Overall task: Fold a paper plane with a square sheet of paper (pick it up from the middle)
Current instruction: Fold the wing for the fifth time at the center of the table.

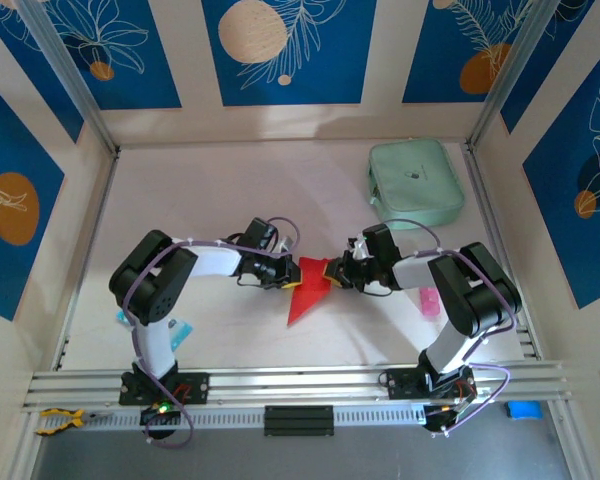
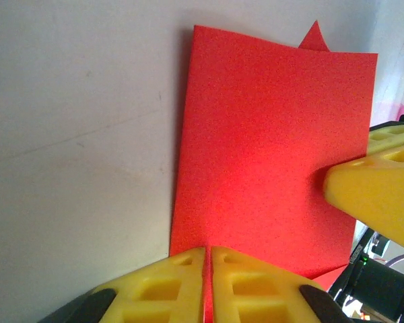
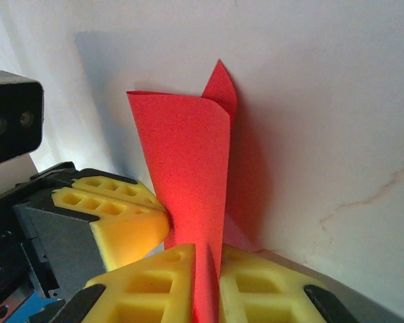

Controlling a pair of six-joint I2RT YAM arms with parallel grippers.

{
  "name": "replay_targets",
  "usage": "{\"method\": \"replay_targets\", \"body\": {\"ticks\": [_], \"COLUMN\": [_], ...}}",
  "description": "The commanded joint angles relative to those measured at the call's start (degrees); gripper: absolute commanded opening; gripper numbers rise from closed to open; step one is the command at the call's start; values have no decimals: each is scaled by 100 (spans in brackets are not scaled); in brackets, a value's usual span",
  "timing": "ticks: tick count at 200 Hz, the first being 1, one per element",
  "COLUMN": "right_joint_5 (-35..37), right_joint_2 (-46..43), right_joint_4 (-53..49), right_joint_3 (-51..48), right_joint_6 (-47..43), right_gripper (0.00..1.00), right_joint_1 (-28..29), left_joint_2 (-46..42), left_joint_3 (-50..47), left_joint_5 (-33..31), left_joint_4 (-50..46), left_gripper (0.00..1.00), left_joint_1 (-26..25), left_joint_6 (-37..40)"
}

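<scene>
Overhead, the left and right sides of the red paper (image 1: 307, 298) are partly covered by the left gripper (image 1: 288, 274) and right gripper (image 1: 336, 272); jaw gaps are too small to be read. A pink item (image 1: 430, 301) is half hidden by the right arm (image 1: 470, 290), a blue-and-white packet (image 1: 183, 329) by the left arm (image 1: 160, 282). In both wrist views the paper's near edge is lost between yellow fingers (image 2: 168, 286), cut off at the frame bottom.

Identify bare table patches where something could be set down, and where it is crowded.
Free: table between back wall and left arm; left of the mint-green pouch. Crowded: centre, where left tool and right tool pinch the red paper.
</scene>
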Motion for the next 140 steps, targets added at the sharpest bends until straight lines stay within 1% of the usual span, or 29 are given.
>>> {"method": "replay_targets", "body": {"ticks": [1,20,45,74,83,109,140], "right_joint_5": [-311,-309,-303,-219,-163,75,240], "right_joint_2": [64,60,56,50,28,-101,-211], "right_joint_4": [-213,-268,-199,-131,-127,-131,-89], "right_joint_3": [133,160,151,144,125,46,-27], "right_joint_6": [-273,-257,-161,57,136,428,789], "right_gripper": [13,10,7,6,6,5,5], "right_joint_1": [-48,-68,-62,-51,-38,-46,-40], "left_joint_2": [195,-6,-343,-755,-925,-1397,-1756], "left_joint_3": [42,-2,-19,-110,-116,-108,-134], "left_joint_5": [-111,-187,-343,-729,-910,-1757,-2736], "left_joint_4": [-281,-234,-254,-361,-481,-1007,-1444], "left_gripper": [13,15,26,36,38,43,44], "left_joint_1": [11,12,14,-62,-136,-525,-1252], "left_joint_6": [131,148,294,591,793,1479,2210]}}
